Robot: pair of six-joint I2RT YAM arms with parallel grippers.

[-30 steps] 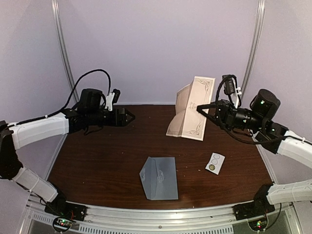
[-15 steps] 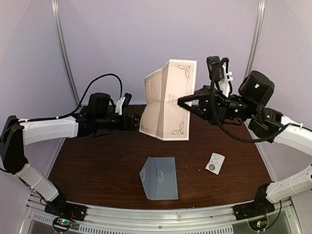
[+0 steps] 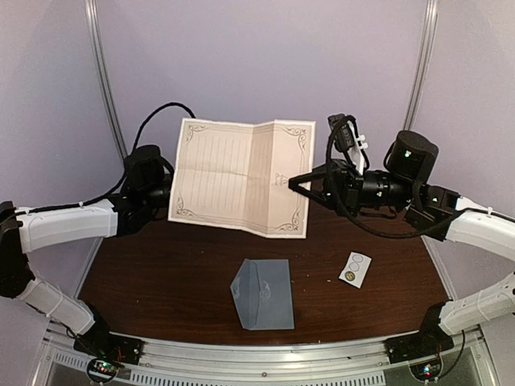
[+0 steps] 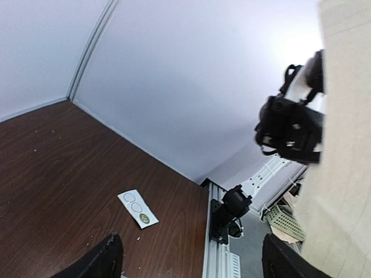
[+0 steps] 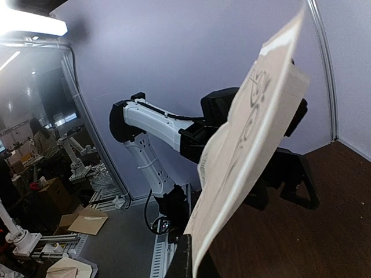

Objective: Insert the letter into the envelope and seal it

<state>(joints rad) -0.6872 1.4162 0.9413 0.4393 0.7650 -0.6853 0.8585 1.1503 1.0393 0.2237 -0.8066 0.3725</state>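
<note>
Cream letter (image 3: 241,177) hangs unfolded in the air, its right edge pinched in your right tool (image 3: 294,182). Your left tool (image 4: 194,260) is wide open. The envelope (image 3: 263,293) lies flat on the table (image 3: 161,265).

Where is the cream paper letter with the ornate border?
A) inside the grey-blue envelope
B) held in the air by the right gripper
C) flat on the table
B: the right gripper pinches the cream paper letter by its right edge, clear above the brown table.

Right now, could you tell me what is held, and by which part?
The letter, pinched midway along its right edge by the right jaws; the left jaws stand open, empty.
</note>
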